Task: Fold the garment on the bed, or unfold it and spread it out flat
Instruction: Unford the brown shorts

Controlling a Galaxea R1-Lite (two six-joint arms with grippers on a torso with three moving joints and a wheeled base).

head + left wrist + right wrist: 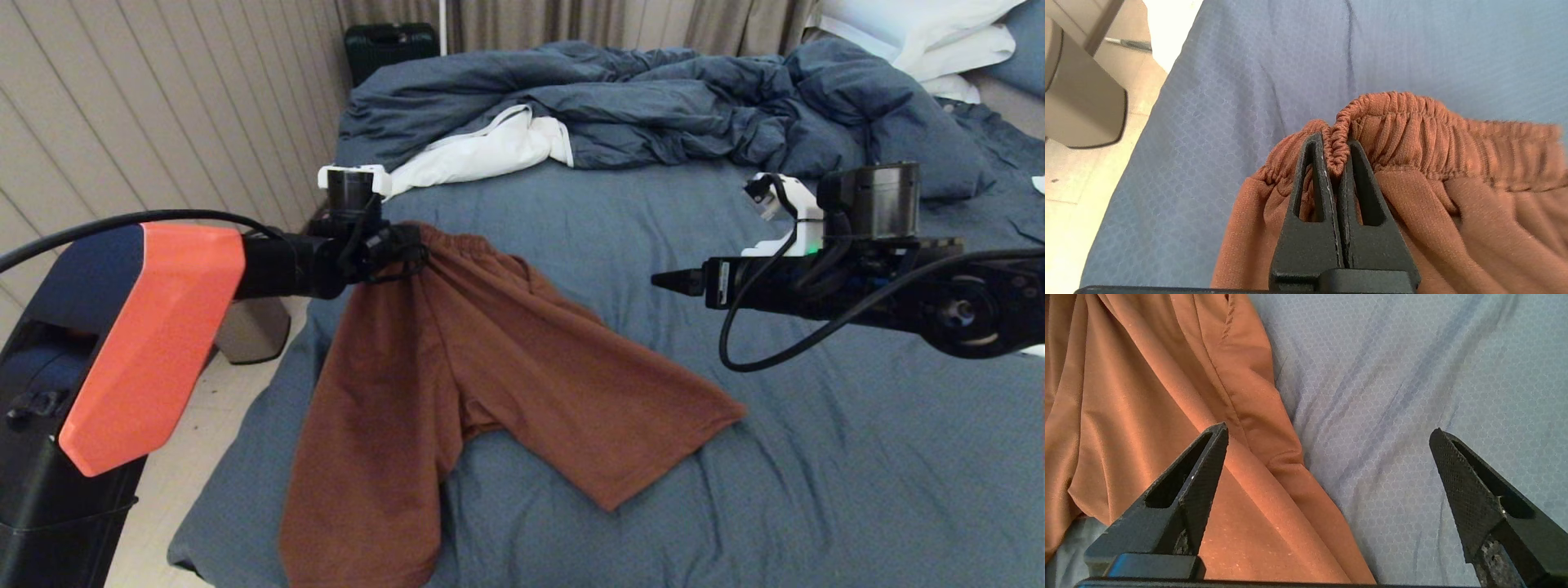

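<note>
The rust-brown shorts lie on the bed's slate-blue sheet, near its left edge. One leg spreads to the right and the other hangs toward the front edge. My left gripper is shut on a bunched fold of the elastic waistband and holds that corner lifted off the sheet; in the left wrist view the gripper pinches the fold between its tips. My right gripper hovers to the right of the shorts. It is open and empty, above the sheet beside the outer side edge of one leg. Drawstring and logo are hidden.
A rumpled blue duvet with white lining lies across the far part of the bed, with white pillows at the far right. A black case stands by the wall. A beige object sits on the floor left of the bed.
</note>
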